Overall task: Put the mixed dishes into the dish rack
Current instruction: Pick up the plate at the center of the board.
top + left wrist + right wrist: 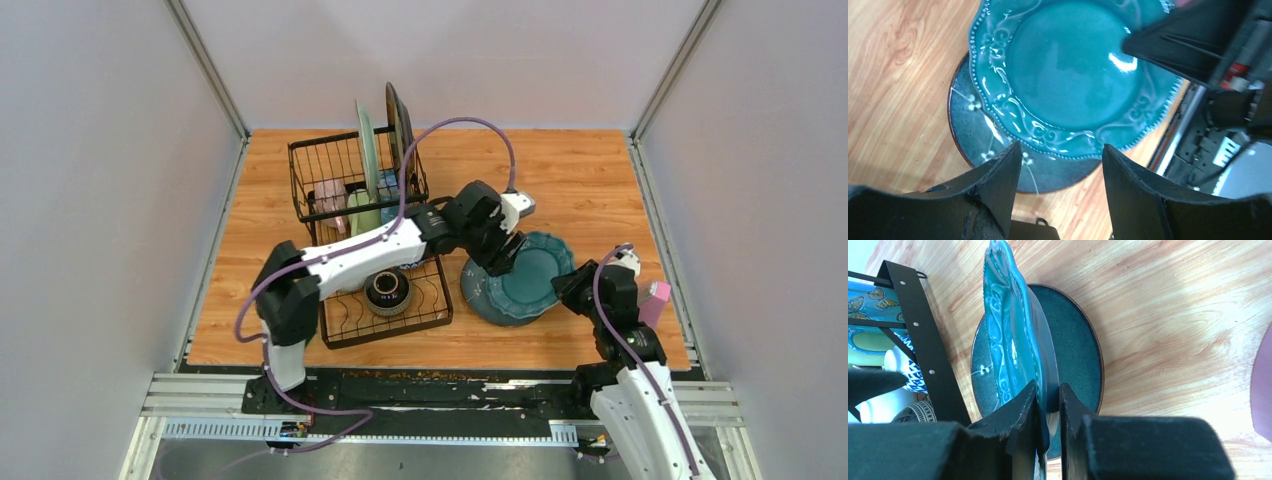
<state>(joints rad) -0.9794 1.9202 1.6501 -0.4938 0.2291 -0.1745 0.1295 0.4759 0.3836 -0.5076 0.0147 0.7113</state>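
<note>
Pinching the teal plate (1008, 340) by its right rim, the right tool (1048, 390) holds it tilted up off a dark plate (1078, 340) on the table (600, 190).
Left tool (1062, 150) hovers over both plates, jaws wide, gripping nothing; to the left, the dish rack (320, 165) carries a patterned bowl (388, 290), with a pale green plate (367, 150) upright at its far end.

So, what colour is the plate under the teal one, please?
Lower plate: dark blue, white sprigs; left wrist.

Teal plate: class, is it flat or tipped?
Tipped: right fingers pinch the teal plate by its rim, angled off the dark plate beneath.
</note>
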